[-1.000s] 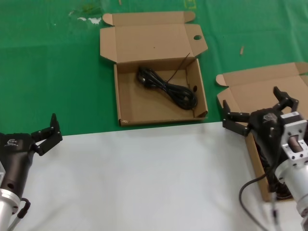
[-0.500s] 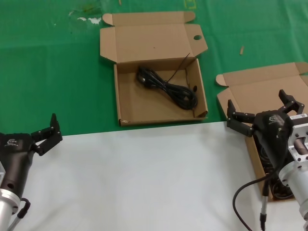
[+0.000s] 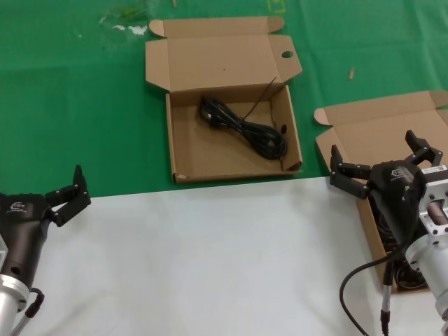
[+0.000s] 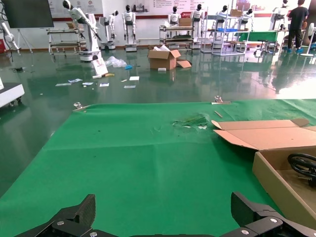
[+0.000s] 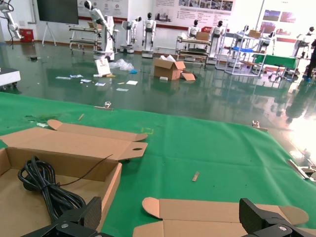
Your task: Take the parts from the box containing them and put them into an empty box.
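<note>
The box with a round hole in its lid flap point(image 3: 217, 63) stands open at the middle back and holds one bundle of black cords point(image 3: 245, 127). It also shows in the right wrist view point(image 5: 64, 148) with the bundle point(image 5: 42, 185). The plain box point(image 3: 378, 133) lies open at the right. Dark cords point(image 3: 382, 218) show inside it, mostly hidden by my right arm. My right gripper point(image 3: 378, 157) is open and empty above this box, over the lid hinge point(image 5: 170, 207). My left gripper point(image 3: 68, 192) is open and empty at the lower left point(image 4: 163, 205).
A white sheet point(image 3: 210, 259) covers the near part of the table; green cloth point(image 3: 70, 105) covers the far part. My own black cable point(image 3: 364, 280) loops beside the right wrist. A small scrap point(image 3: 352, 72) lies on the cloth behind the plain box.
My right gripper has shifted a little to the right and nearer over the plain box, then held still. The left arm and the cords in the holed box have not moved.
</note>
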`<state>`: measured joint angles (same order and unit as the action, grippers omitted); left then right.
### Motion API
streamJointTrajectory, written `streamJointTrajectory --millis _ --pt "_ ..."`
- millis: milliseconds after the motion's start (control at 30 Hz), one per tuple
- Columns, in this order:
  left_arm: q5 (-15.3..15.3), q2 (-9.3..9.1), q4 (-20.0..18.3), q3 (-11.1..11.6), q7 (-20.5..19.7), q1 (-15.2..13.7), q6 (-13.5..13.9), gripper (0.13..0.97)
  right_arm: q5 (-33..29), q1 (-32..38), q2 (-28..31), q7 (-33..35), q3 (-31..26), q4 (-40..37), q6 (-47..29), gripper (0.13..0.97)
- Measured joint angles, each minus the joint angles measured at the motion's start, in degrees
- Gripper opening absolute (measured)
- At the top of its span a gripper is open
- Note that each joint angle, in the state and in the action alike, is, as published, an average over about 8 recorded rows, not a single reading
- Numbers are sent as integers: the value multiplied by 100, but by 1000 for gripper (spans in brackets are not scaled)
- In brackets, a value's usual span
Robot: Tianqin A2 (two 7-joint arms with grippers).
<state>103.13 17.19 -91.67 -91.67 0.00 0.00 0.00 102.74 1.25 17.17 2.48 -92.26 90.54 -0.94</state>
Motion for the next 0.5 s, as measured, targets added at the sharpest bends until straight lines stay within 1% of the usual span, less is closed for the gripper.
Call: streamJointTrajectory --millis 500 --pt "0 0 0 0 0 0 0 966 0 0 0 0 0 0 0 966"
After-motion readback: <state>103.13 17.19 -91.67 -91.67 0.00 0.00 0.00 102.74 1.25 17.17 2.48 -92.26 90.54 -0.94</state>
